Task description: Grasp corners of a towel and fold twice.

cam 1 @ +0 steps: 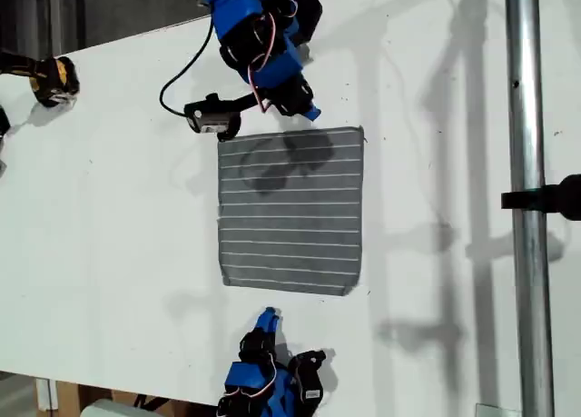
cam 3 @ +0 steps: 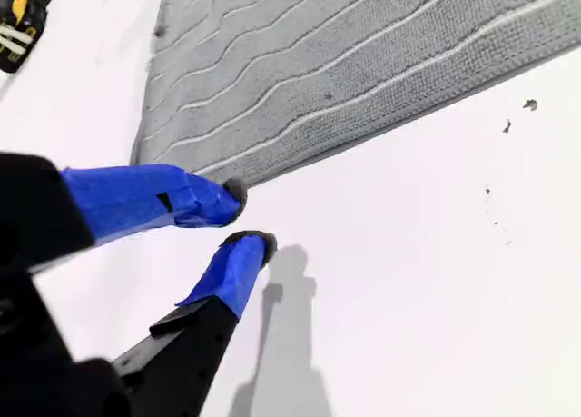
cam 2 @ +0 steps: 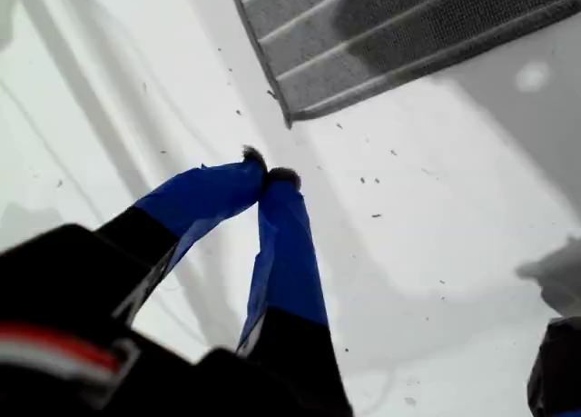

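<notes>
Towel (cam 1: 290, 210) lying flat, unfolded. First gripper (cam 2: 269, 173) hovering pinched together, empty, just short of a corner (cam 2: 289, 119); second gripper (cam 3: 247, 219) slightly parted beside the edge. Best to open wider and pinch right at the corners.

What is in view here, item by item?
towel: one, dark grey with thin white stripes, lying flat mid-table
table: one, white, under everything
pole: one, bare metal, along the exterior view's right
yellow-and-black object: one, at the exterior view's upper left; too small to identify
my first gripper: one, blue fingers closed together, just off the towel's far edge in the exterior view
my second gripper: one, blue fingers slightly apart, just off the towel's near edge
</notes>
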### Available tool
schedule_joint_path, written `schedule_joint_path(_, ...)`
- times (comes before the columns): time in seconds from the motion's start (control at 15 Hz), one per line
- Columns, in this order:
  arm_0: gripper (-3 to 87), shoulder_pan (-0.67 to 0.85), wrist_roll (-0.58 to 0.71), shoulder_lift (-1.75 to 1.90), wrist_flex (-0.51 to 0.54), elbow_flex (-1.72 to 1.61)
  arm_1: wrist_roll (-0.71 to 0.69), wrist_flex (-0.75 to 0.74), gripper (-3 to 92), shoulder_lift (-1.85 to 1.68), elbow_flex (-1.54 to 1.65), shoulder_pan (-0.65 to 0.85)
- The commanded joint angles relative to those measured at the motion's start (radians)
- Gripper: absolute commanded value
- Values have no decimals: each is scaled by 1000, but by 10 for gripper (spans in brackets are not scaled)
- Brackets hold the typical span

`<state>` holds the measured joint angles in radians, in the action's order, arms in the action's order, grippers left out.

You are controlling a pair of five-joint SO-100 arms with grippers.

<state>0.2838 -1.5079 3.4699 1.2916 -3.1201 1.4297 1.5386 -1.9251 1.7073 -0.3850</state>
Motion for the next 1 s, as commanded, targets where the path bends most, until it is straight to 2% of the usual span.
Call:
schedule_joint_path(0.0,81,3,-17,3,-11,0,-11,12,-1,94,-135,-28)
schedule_joint_path(0.13,77,8,-74,3,3,0,-35,-40,-1,117,-158,-41)
schedule_joint_path(0.27,118,-5,-51,3,3,0,-64,-48,-1,130,-167,-51)
schedule_joint_path(0.33,121,-5,-11,3,3,0,-64,-44,114,144,-176,-52)
schedule_joint_path(0.4,122,-5,32,3,3,0,-94,-29,279,176,-215,-52)
schedule_joint_path(0.47,123,-5,38,3,3,0,-112,12,343,219,-275,-52)
schedule_joint_path(0.67,160,-9,5,3,3,0,-137,123,409,347,-410,-38)
schedule_joint_path(0.8,217,-25,-18,3,3,0,-137,121,407,393,-394,-34)
schedule_joint_path(0.93,236,-32,-21,3,3,0,-132,98,400,440,-354,-43)
